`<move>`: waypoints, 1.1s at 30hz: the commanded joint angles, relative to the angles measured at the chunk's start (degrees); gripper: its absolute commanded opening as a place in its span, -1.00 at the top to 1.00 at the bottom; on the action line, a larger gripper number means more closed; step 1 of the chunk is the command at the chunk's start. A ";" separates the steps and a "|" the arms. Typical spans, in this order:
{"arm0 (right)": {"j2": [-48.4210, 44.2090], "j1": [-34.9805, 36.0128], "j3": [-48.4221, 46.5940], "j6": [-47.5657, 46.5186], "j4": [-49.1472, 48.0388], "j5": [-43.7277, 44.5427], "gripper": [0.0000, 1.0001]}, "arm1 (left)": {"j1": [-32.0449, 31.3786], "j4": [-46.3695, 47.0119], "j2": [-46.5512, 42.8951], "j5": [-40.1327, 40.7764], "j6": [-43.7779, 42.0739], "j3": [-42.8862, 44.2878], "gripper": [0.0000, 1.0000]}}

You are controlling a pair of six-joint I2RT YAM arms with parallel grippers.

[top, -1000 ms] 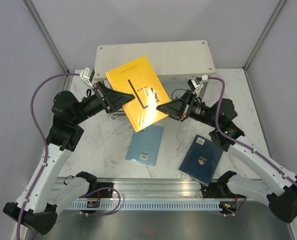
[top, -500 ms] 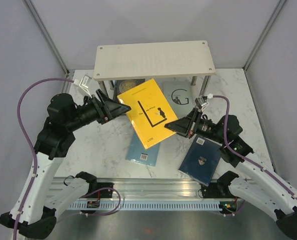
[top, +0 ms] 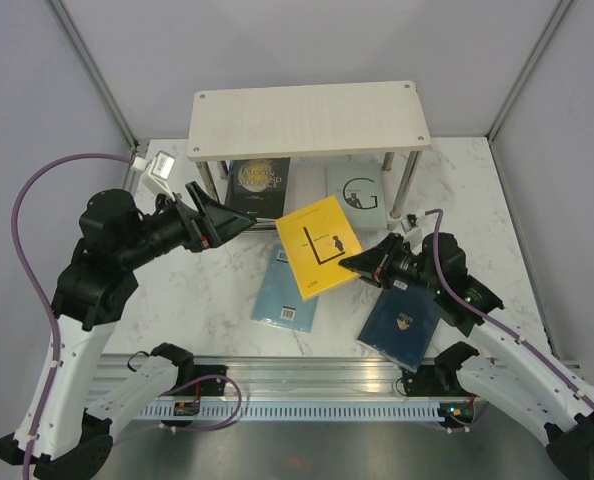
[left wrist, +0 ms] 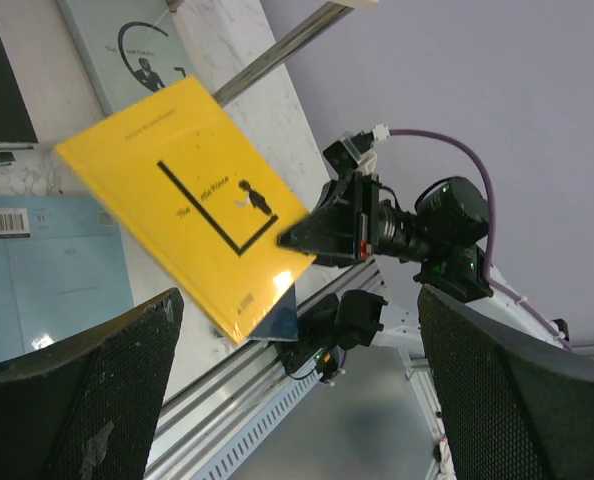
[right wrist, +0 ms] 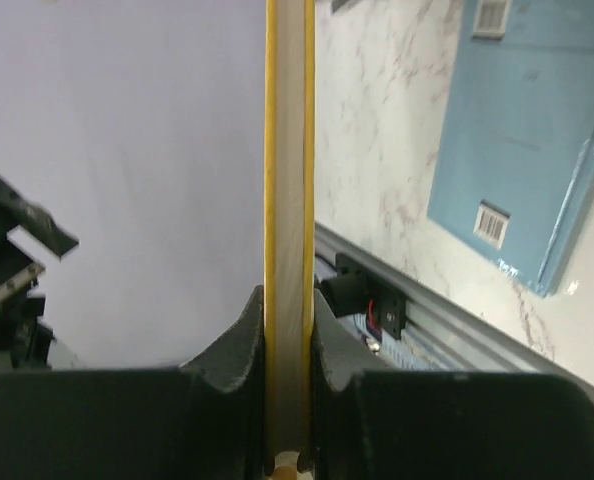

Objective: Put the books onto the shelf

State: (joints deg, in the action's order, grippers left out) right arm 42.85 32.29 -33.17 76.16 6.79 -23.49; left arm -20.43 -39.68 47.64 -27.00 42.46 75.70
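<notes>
My right gripper [top: 349, 263] is shut on the lower right corner of a yellow book [top: 319, 245], which hangs tilted above the table in front of the shelf [top: 307, 115]. In the right wrist view the yellow book [right wrist: 288, 150] runs edge-on between my shut right gripper [right wrist: 288, 310]. My left gripper [top: 245, 222] stands open to the book's left, apart from it. In the left wrist view its wide open fingers [left wrist: 87, 390] frame the yellow book [left wrist: 182, 190] and the right gripper [left wrist: 297, 235]. A black book [top: 259, 185] and a white "G" book [top: 357, 192] lie under the shelf.
A light blue book [top: 287, 290] lies flat on the marble table below the yellow one. A navy book [top: 402, 320] lies near the front edge beside my right arm. A metal rail [top: 307, 385] runs along the near edge. Slim shelf posts [top: 395, 185] stand behind.
My left gripper opened, let go of the yellow book and drew back to the left. My right gripper brought the book down from over the shelf top towards the table's front.
</notes>
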 commanded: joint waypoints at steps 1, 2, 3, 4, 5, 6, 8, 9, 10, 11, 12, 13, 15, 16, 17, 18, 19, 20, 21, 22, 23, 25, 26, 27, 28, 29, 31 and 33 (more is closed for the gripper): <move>3.62 -4.33 -6.29 -1.19 -6.26 3.10 1.00 | 0.21 -2.24 0.00 0.90 -3.61 2.17 -0.99; 4.60 -5.56 -6.73 -1.19 -6.35 2.83 1.00 | 0.21 -2.42 -0.17 0.90 -3.78 2.26 -1.00; 6.52 -8.19 -7.08 -1.10 -8.35 2.22 1.00 | 0.21 -2.51 -0.26 1.07 -3.87 2.17 -0.99; 7.50 -9.78 -7.17 -0.49 -8.98 1.78 1.00 | 0.21 -2.85 -0.44 1.16 -3.87 2.26 -0.99; 8.64 -12.58 -7.17 0.56 -10.20 1.34 1.00 | 0.21 -2.94 -0.53 1.16 -3.87 2.26 -0.99; 9.70 -13.82 -7.09 1.09 -11.78 0.64 1.00 | 0.21 -3.12 -0.70 1.16 -3.87 2.26 -0.99; 13.47 -16.63 -7.52 1.53 -16.18 0.46 1.00 | 0.21 -3.30 -1.05 1.16 -3.70 2.08 -1.00; 15.05 -17.43 -8.40 1.53 -17.15 0.28 1.00 | 0.21 -3.38 -1.14 1.16 -3.70 1.99 -1.00; 18.29 -17.96 -8.93 1.62 -19.85 0.11 1.00 | 0.21 -3.56 -1.40 1.25 -3.70 1.99 -0.99; 20.06 -18.84 -10.15 1.71 -21.36 -0.15 1.00 | 0.12 -3.65 -1.58 1.34 -3.70 1.91 -1.00; 23.65 -19.11 -10.86 1.71 -23.73 -0.59 1.00 | 0.21 -3.91 -1.76 1.43 -3.70 1.91 -1.00; 25.42 -19.46 -11.56 1.71 -24.88 -0.86 1.00 | 0.21 -4.09 -1.85 1.34 -3.70 1.82 -0.99; 29.98 -19.90 -13.41 1.27 -26.99 -0.43 1.00 | 0.21 -4.26 -2.11 1.34 -3.70 1.64 -1.00; 31.14 -19.99 -13.85 0.92 -27.44 -0.07 1.00 | 0.21 -4.44 -2.28 1.43 -3.70 1.56 -1.00; 32.46 -20.34 -14.64 0.66 -27.61 0.37 1.00 | 0.21 -4.53 -2.29 1.43 -3.70 1.29 -1.00; 34.30 -20.69 -14.82 0.13 -27.70 0.81 1.00 | 0.21 -4.61 -2.46 1.43 -3.78 1.20 -1.00; 35.10 -20.78 -14.91 0.13 -27.88 1.94 1.00 | 0.21 -4.79 -2.55 1.60 -4.05 1.29 -0.99; 35.63 -21.39 -14.82 -0.13 -27.79 2.65 1.00 | 0.21 -4.97 -2.55 1.78 -4.14 1.20 -1.00; 36.59 -21.48 -14.65 -0.31 -26.92 3.53 1.00 | 0.12 -5.14 -2.55 1.87 -4.22 1.12 -1.00; 37.12 -21.74 -14.38 -0.40 -26.83 4.49 1.00 | 0.12 -5.23 -2.55 2.13 -4.57 1.20 -0.99; 37.65 -22.27 -13.86 -0.31 -26.83 4.76 1.00 | 0.21 -5.23 -2.55 2.22 -4.58 1.03 -1.00; 39.15 -22.54 -13.42 -0.83 -26.91 5.03 1.00 | 0.21 -5.32 -2.20 2.31 -5.01 0.85 -1.00; 39.76 -22.80 -13.41 -1.10 -26.57 5.12 1.00 | 0.21 -5.32 -2.11 2.48 -5.02 0.68 -1.00; 40.90 -22.89 -13.50 -1.28 -24.82 5.12 1.00 | 0.21 -5.41 -2.02 2.57 -5.10 0.50 -0.99; 41.61 -22.98 -13.68 -1.63 -24.20 4.94 1.00 | 0.12 -5.32 -1.85 2.66 -5.28 0.50 -1.00; 42.31 -23.06 -14.03 -2.06 -23.49 4.51 1.00 | 0.21 -5.32 -1.41 2.57 -5.37 0.41 -0.99; 44.94 -23.15 -14.29 -2.16 -22.96 2.40 0.89 | 0.21 -5.23 -0.97 2.66 -5.63 0.50 -1.00; 47.48 -23.24 -14.82 -2.42 -22.08 0.30 0.46 | 0.12 -5.23 -0.27 2.66 -5.81 0.85 -1.00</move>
State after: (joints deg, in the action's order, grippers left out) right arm 86.50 9.43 -45.63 75.16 -15.84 -21.23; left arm -20.43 -44.62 46.46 -25.36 39.70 75.70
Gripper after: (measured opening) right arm 0.222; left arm 0.995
